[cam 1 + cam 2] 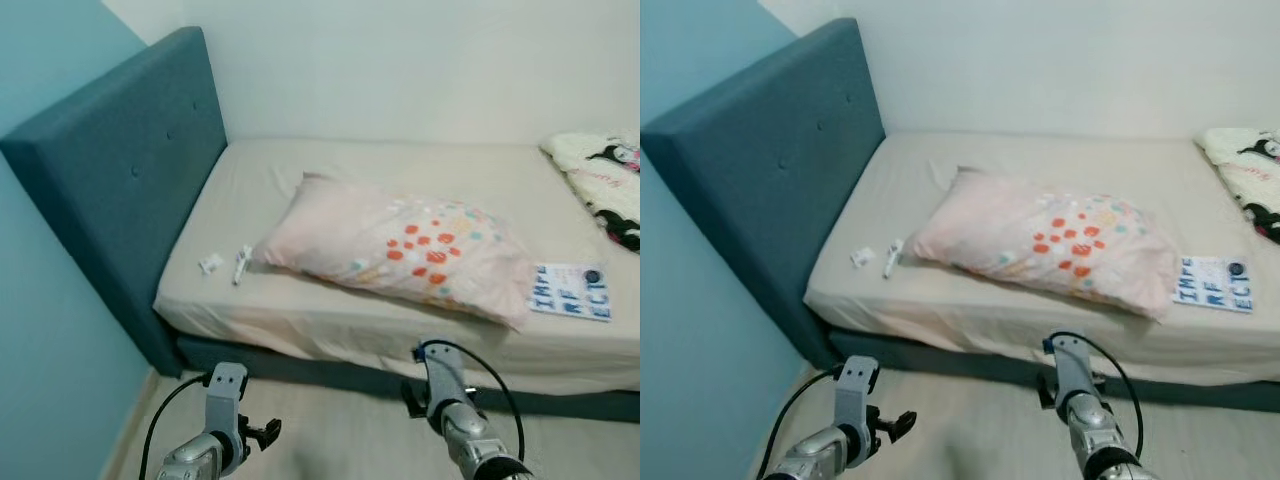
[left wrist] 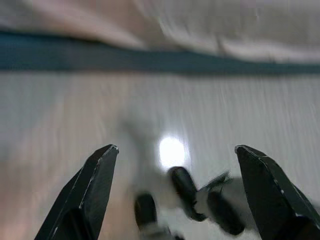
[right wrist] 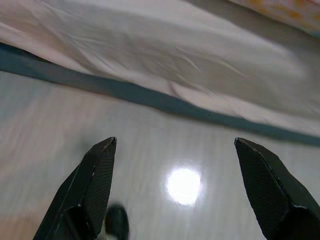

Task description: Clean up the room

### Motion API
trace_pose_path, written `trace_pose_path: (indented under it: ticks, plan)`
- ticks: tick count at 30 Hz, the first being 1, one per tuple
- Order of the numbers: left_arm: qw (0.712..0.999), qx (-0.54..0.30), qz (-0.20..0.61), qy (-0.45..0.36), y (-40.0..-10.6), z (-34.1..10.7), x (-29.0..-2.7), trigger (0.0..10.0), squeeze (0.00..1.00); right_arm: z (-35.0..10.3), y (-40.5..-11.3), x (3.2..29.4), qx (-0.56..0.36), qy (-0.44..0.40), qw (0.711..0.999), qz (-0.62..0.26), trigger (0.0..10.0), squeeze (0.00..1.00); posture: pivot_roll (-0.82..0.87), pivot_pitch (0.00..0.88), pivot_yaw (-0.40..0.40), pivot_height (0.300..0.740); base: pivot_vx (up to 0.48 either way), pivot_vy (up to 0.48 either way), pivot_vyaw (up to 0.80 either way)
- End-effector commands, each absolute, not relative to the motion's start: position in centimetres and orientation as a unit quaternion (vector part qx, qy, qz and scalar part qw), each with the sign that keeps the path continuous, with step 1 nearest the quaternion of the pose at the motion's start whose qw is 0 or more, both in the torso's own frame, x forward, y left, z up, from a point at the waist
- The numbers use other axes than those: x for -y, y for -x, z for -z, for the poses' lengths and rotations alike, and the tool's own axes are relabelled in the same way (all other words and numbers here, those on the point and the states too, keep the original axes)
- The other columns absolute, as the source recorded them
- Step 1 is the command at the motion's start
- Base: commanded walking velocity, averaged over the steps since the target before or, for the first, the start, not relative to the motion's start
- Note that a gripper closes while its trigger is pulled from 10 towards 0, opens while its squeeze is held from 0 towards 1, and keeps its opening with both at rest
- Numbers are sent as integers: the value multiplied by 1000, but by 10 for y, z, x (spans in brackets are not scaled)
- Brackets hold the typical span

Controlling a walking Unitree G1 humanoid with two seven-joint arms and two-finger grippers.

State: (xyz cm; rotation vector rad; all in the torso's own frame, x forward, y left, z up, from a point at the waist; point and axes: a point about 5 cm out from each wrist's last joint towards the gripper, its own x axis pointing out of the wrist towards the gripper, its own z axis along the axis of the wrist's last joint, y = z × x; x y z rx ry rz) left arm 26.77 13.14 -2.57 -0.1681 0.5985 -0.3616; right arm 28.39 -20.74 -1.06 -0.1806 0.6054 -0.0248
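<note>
On the left stands the blue headboard (image 1: 120,190), with the bed (image 1: 300,320) running right from it. Near the headboard, on the sheet close to the near edge, lie a small scrap of wrapper (image 1: 211,264) and, just right of it, a small white tube (image 1: 241,265), the two near each other but apart. Both look light and thin; the scrap would likely crumple, so a pinch across its middle seems best, and the tube is best taken across its body.

Right of these, in the middle of the bed, the spotted pillow (image 1: 400,250) lies askew. It looks soft and bulky, best gripped at a corner.

Further right a card with blue letters (image 1: 570,291) lies flat near the edge, probably hard to lift. At the far right is a printed blanket (image 1: 605,180).

No box or bin is in sight.

High over the floor, the left gripper (image 2: 175,165) and right gripper (image 3: 175,160) hang with fingers wide and hold nothing.
</note>
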Motion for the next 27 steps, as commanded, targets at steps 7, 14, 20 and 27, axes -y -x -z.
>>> trace_pose_path:
  ticks: [7,14,20,27]
  plan:
    - [931,-268,231,93,-272,18,-116,10000,0,-2,-298,200,-270,105,957,-1,10000,0,-65,76,58,740,404,0,79]
    - [927,-262,250,96,-273,16,-112,10000,0,-1,-297,200,-270,113,956,-7,10000,0,-67,70,58,740,405,0,0]
    - [923,-254,275,87,-273,14,-106,10000,0,4,-294,191,-285,106,952,-32,10000,0,-70,65,60,740,405,0,0]
    - [923,-249,285,68,-276,11,-101,10000,0,9,-292,157,-287,98,944,-132,10000,0,-74,66,65,740,378,0,0]
